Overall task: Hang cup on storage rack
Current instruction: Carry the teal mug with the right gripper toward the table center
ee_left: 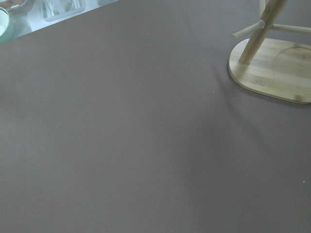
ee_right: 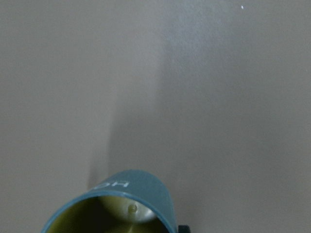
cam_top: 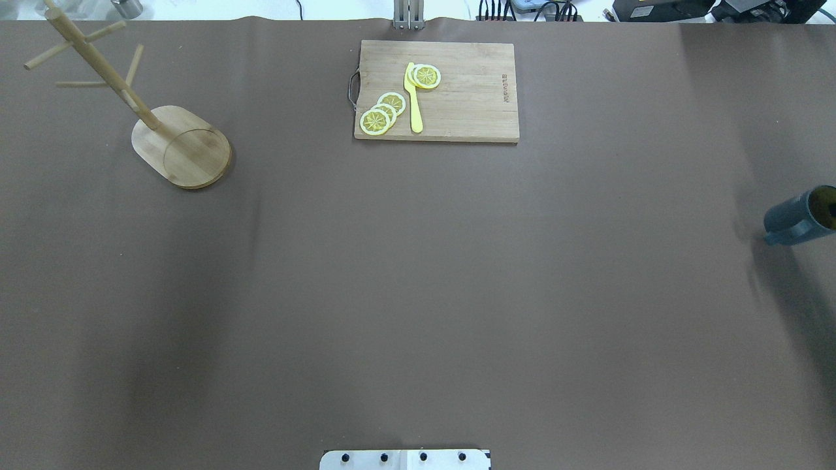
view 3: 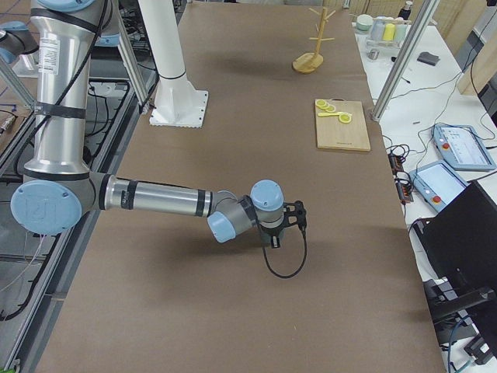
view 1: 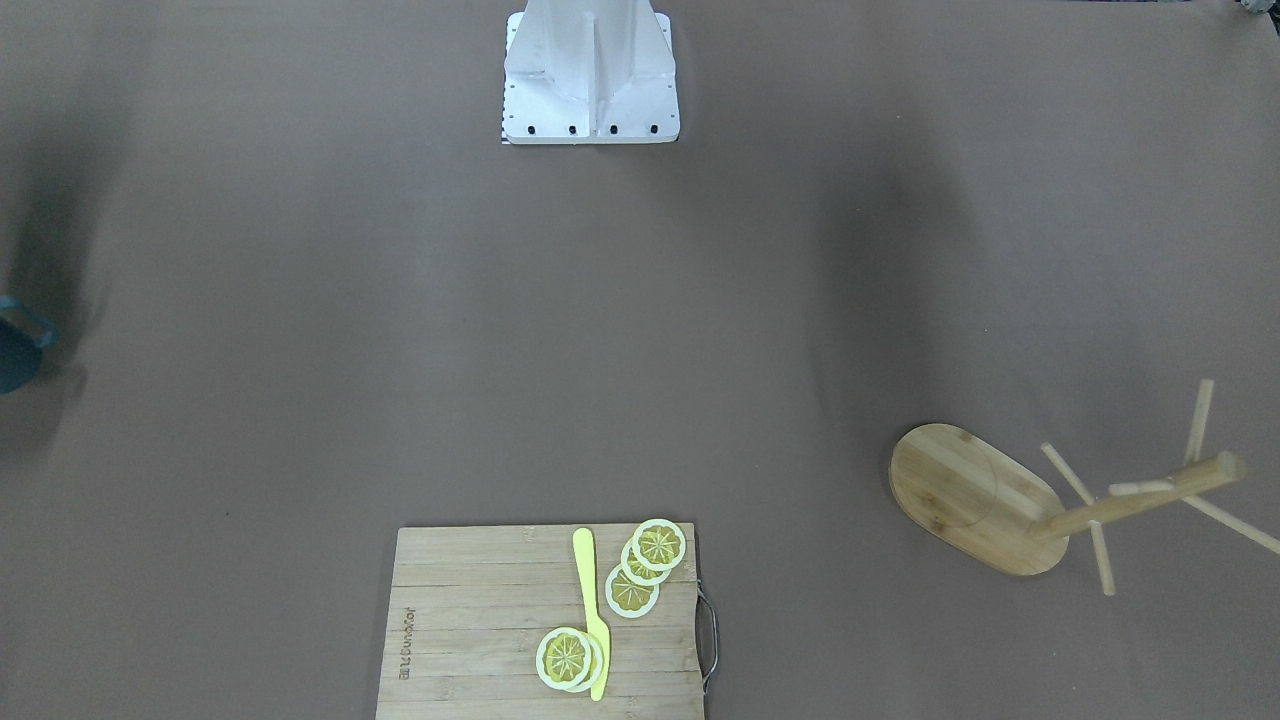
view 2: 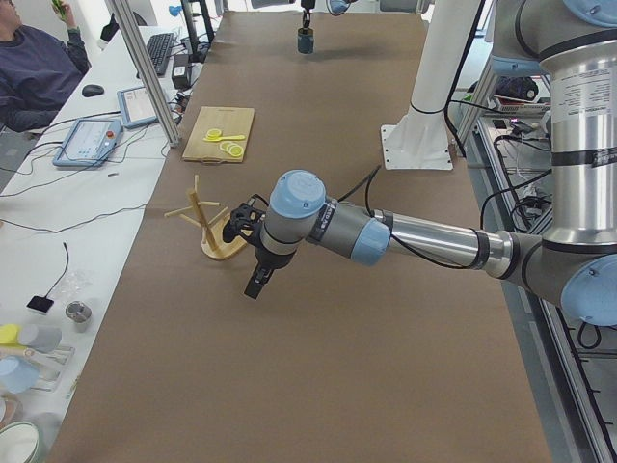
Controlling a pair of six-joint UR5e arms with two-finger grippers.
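The slate-blue cup (cam_top: pixel 798 220) is at the far right edge of the overhead view and at the left edge of the front view (view 1: pixel 15 350). In the right wrist view it (ee_right: pixel 131 191) fills the bottom edge, olive inside showing. My right gripper (view 2: pixel 306 13) is closed on it and holds it above the table. The bamboo storage rack (cam_top: pixel 186 150) stands far left, also seen in the front view (view 1: pixel 970 495) and the left wrist view (ee_left: pixel 277 73). My left gripper (view 2: pixel 254 287) hovers beside it; I cannot tell its state.
A wooden cutting board (cam_top: pixel 460 98) with lemon slices (cam_top: pixel 382 112) and a yellow knife (cam_top: pixel 413 98) lies at the table's far middle edge. The robot's white base (view 1: pixel 590 90) is at the near middle. A seated person (view 2: pixel 34 72) and cluttered side tables flank the table.
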